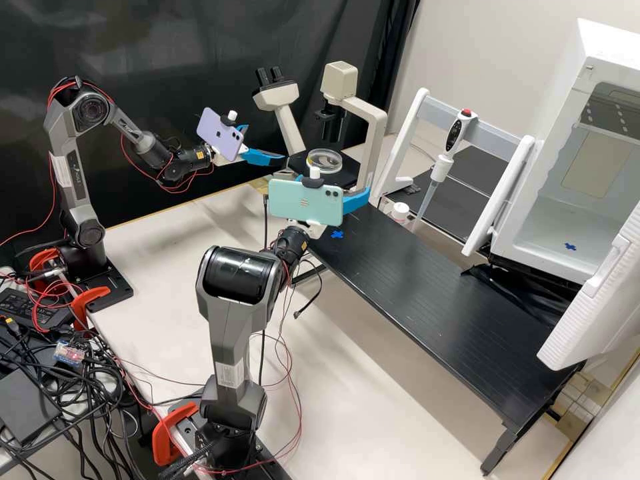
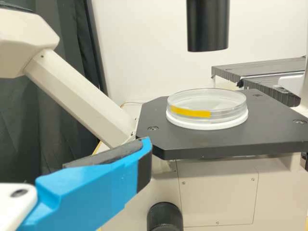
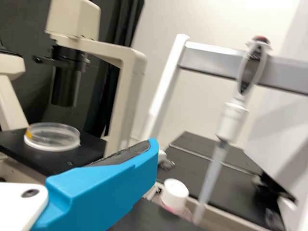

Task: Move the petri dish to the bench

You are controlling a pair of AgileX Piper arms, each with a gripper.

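High view: I've got both arms in, left gripper (image 1: 269,143) near the microscope (image 1: 366,113), right gripper (image 1: 357,200) between it and the black bench (image 1: 433,300). Left is spread open with nothing in it, its blue fingers apart. Right reads unclenched and empty too; its wrist view has the dark pad (image 3: 126,155) bare, nothing against it.

Petri dish (image 2: 207,102) sits flat on the microscope's stage (image 2: 274,127), touching neither gripper. Clear, glossy, round, shallow; yellow tape strip (image 2: 191,112) on the side wall, white disc (image 2: 211,125) under it. Stage is a matte black plate, clipped corners, screws set in. Microscope body is smooth cream, objective housing is a black cylinder over the stage.

Bench top is dark, finely grooved, blue cross mark (image 1: 337,235) near the end by the right gripper. It stands on a pale, smooth tabletop (image 1: 373,393). Pipette (image 1: 454,137) hangs upright-ish on a white frame, white-capped jar (image 1: 400,211) beside it. White box (image 1: 547,213) has its door open. Black creased curtain (image 1: 167,40) behind, plain pale wall (image 1: 480,47) next to it.
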